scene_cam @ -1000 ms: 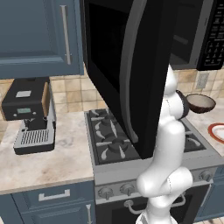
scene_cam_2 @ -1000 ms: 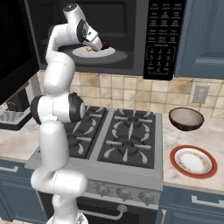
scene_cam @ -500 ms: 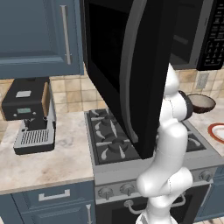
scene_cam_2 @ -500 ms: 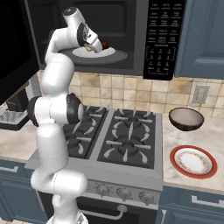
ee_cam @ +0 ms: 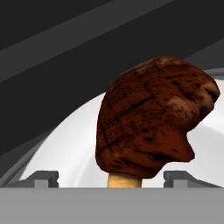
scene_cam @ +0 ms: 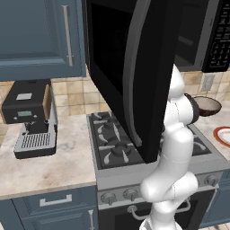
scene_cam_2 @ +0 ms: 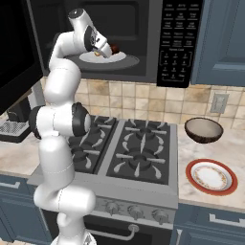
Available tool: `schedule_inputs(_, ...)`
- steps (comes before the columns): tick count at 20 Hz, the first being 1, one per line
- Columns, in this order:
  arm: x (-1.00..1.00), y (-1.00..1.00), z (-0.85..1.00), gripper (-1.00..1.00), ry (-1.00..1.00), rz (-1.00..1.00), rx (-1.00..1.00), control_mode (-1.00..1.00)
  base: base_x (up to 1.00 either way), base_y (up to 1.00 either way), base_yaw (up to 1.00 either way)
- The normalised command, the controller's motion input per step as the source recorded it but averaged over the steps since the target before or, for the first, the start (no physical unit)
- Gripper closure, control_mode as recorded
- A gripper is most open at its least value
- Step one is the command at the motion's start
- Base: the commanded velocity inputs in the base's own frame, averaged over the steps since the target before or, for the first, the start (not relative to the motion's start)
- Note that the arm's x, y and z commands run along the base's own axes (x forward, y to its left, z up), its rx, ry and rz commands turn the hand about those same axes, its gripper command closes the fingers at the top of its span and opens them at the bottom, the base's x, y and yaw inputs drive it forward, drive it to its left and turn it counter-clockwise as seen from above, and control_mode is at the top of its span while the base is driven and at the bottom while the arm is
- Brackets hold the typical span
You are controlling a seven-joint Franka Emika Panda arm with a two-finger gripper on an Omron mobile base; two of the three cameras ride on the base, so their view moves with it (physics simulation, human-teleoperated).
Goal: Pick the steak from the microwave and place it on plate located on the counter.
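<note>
Steak (ee_cam: 153, 122) right btwn my gripper (ee_cam: 111, 177) tips, inside microwave (scene_cam_2: 143, 28) over a white plate; can't tell if clamped.

Steak (ee_cam: 153, 127): dark red-brown with black char flecks and paler tan patches, on a tan bone stub. Turntable (scene_cam_2: 125, 59): dark grey, with a plain white plate on it. Microwave (scene_cam_2: 143, 28): glossy black, its panel (scene_cam_2: 173, 38) marked with small white labels, door handle dark grey. Plate (scene_cam_2: 211, 176): white centre with faint speckled motif, red-orange rim. Bowl (scene_cam_2: 204, 130): dark brown outside, pale inside. Table (scene_cam: 40, 166): beige marbled stone. Cabinets (scene_cam: 40, 36): dark blue with silver handles. Stove (scene_cam_2: 139, 153): grey top, light grey grates, grey knobs. Wall tiles (scene_cam_2: 143, 98): mottled beige and tan. Coffee machine (scene_cam: 31, 117): black and silver. Arm (scene_cam_2: 60, 143): white with dark joints.
</note>
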Motion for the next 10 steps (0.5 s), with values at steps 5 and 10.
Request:
schedule_inputs(5, 0.00, 0.00, 0.00, 1.00, 0.00, 0.00, 0.00, -1.00, 0.00, 0.00, 0.00)
schedule_inputs(10, 0.00, 0.00, 0.00, 1.00, 0.00, 0.00, 0.00, -1.00, 0.00, 0.00, 0.00)
